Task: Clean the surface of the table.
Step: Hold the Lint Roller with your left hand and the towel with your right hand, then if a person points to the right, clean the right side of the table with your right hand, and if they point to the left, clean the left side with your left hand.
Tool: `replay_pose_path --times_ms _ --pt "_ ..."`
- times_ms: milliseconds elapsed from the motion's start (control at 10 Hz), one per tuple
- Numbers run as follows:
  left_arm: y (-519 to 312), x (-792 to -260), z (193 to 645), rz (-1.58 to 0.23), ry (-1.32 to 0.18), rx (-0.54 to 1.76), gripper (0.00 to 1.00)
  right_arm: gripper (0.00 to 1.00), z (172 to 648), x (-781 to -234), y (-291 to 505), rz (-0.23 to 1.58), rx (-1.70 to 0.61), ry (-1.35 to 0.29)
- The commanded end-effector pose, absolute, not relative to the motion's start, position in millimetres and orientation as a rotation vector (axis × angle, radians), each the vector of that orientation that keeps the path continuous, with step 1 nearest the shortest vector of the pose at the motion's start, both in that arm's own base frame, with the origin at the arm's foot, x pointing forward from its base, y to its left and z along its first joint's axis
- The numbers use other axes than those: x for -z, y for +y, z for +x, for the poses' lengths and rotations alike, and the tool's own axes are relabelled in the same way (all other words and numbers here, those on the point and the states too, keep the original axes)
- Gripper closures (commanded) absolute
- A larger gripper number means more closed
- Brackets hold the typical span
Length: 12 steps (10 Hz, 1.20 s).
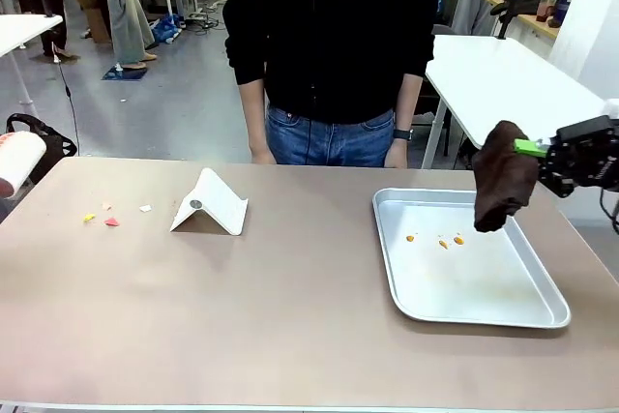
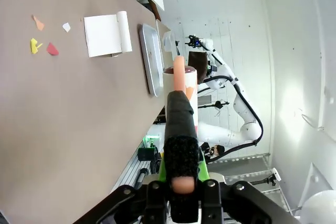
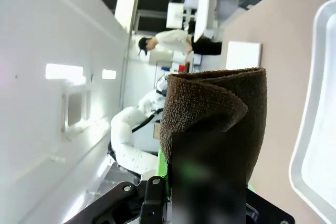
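Worktop (image 1: 290, 326) spans the whole front view, taupe top. Paper scraps (image 1: 112, 221) lie near its left end, with a white folded card (image 1: 213, 205) just beside them toward the middle. Metal tray (image 1: 386, 249) sits on the right half with orange crumbs (image 1: 443, 242) inside. Right end effector (image 1: 542, 150) is clamped on a brown cloth (image 1: 503, 181), which hangs over the tray's far right corner. Left end effector (image 2: 179, 103) grips a lint roller (image 2: 169, 85) at the worktop's left edge. Person (image 1: 334, 45) stands at the far side, hands down.
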State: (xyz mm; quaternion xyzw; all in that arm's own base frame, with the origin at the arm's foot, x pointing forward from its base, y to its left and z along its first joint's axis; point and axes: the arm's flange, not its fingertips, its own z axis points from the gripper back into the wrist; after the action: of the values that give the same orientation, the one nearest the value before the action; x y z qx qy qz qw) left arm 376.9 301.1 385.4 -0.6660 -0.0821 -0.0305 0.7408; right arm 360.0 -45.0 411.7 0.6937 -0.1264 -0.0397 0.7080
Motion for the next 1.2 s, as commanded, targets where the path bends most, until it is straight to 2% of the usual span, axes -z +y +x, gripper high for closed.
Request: replay_pose_path --times_ms 0,100,200,1100 --pt "249.9 -400.2 393.4 -1.455 -0.169 0.076 1.0 1.0 355.7 -404.5 -40.3 1.512 0.182 -0.271" --pt "234.4 -403.1 401.8 -1.453 -0.155 0.044 1.0 1.0 357.4 -400.1 -39.9 1.477 0.19 -0.312" --pt "287.5 -387.0 384.5 -1.458 -0.171 0.077 1.0 1.0 360.6 -408.0 -51.5 1.526 0.128 -0.283" --pt "287.5 -387.0 384.5 -1.458 -0.171 0.077 1.0 1.0 360.6 -408.0 -51.5 1.526 0.128 -0.283"
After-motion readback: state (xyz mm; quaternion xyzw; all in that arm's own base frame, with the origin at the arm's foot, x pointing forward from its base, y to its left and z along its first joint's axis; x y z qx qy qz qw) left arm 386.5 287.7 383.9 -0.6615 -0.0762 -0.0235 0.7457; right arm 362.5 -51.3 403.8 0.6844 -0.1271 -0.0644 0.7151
